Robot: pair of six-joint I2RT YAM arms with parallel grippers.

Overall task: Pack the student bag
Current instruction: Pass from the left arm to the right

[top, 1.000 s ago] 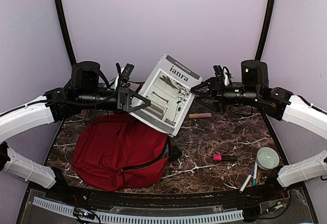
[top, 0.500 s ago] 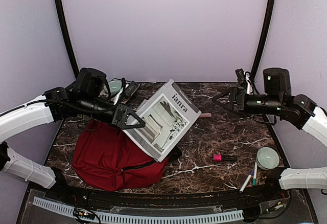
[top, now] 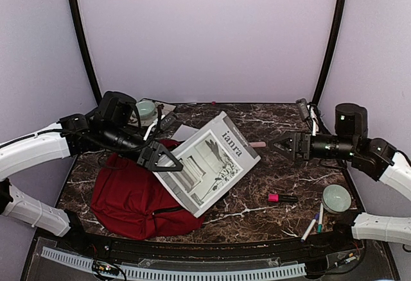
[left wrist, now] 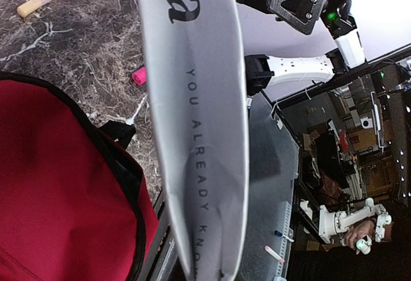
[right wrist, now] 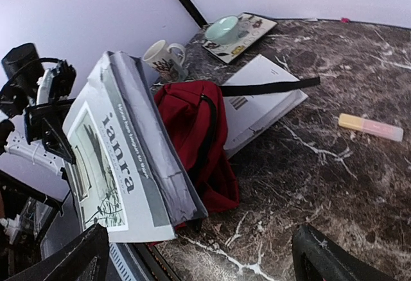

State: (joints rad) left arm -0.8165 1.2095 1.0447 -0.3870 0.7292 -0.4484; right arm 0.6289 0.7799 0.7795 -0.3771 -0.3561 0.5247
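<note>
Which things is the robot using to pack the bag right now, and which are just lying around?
In the job:
- student bag
- magazine, gripped by the left gripper over the bag

Just lying about:
- pink highlighter
- pens
- pale green bowl
- mug
- white book

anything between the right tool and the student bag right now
Yes: the magazine, gripped by the left tool, hangs tilted between the right tool and the student bag, over its right side.
</note>
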